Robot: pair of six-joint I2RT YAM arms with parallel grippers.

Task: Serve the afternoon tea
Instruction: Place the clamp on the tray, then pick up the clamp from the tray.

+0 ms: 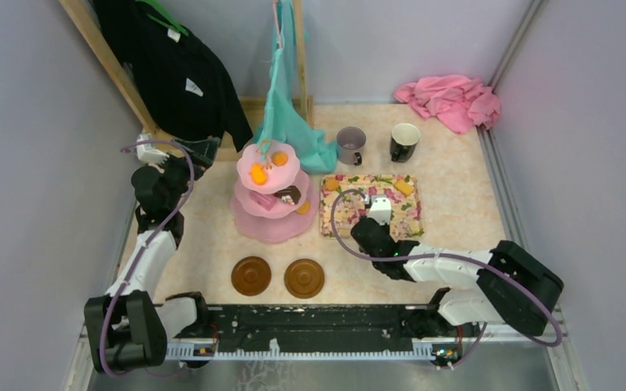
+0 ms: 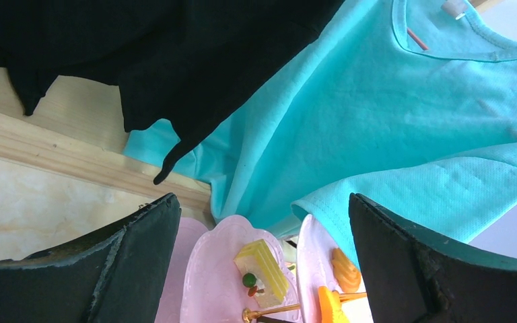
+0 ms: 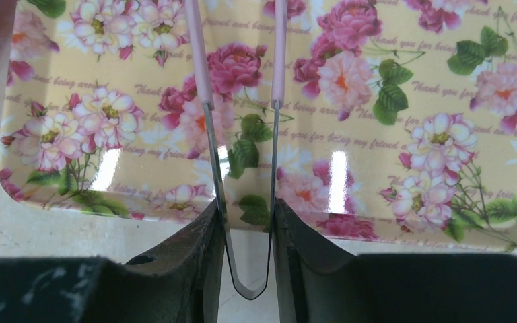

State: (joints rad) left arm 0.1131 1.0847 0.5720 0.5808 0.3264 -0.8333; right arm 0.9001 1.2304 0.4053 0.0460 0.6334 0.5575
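Observation:
The pink three-tier stand (image 1: pixel 269 204) holds orange cakes (image 1: pixel 258 173) on top and a brown cake (image 1: pixel 288 195) on its middle tier. My left gripper (image 1: pixel 198 150) is open and empty, left of the stand and aimed at it. The left wrist view (image 2: pixel 262 208) shows a yellow cake (image 2: pixel 266 269) and an orange cake (image 2: pixel 345 269) on the stand's tiers (image 2: pixel 202 282). My right gripper (image 1: pixel 377 213) holds pink-handled metal tongs (image 3: pixel 242 134) over the near edge of the floral tray (image 3: pixel 390 101). The tray (image 1: pixel 371 232) carries two orange cakes (image 1: pixel 405 186). A grey mug (image 1: pixel 350 145), a black mug (image 1: pixel 404 141) and two brown discs (image 1: pixel 251 275) stand apart.
A teal garment (image 1: pixel 289 114) hangs right behind the stand and fills part of the left wrist view (image 2: pixel 377 121). A black garment (image 1: pixel 171 73) hangs on the wooden rack at the back left. A pink cloth (image 1: pixel 452 99) lies in the far right corner. Walls close in on both sides.

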